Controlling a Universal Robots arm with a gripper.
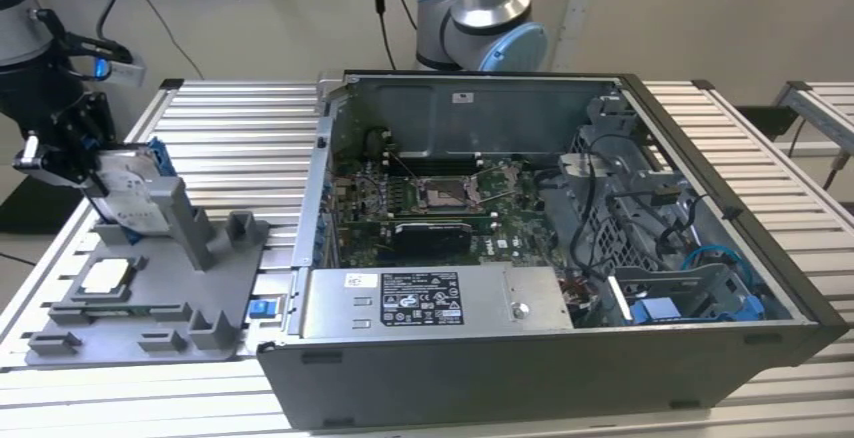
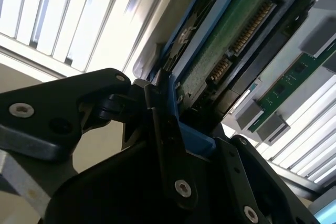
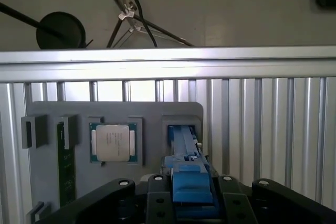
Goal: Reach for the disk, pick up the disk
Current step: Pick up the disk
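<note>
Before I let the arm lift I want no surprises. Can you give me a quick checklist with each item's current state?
1. The gripper straddles the disk, one finger each side in the first wrist view: ok.
2. Jaws shut on the disk's blue edge, judging by both wrist views: ok.
3. Disk stands upright at the grey fixture: ok.
4. Disk's lower end free of the fixture's slot: cannot tell.
5. The chip lies in its own pocket, apart from the gripper: ok.
6. The open computer case stands apart, to the exterior view's right: ok.
</note>
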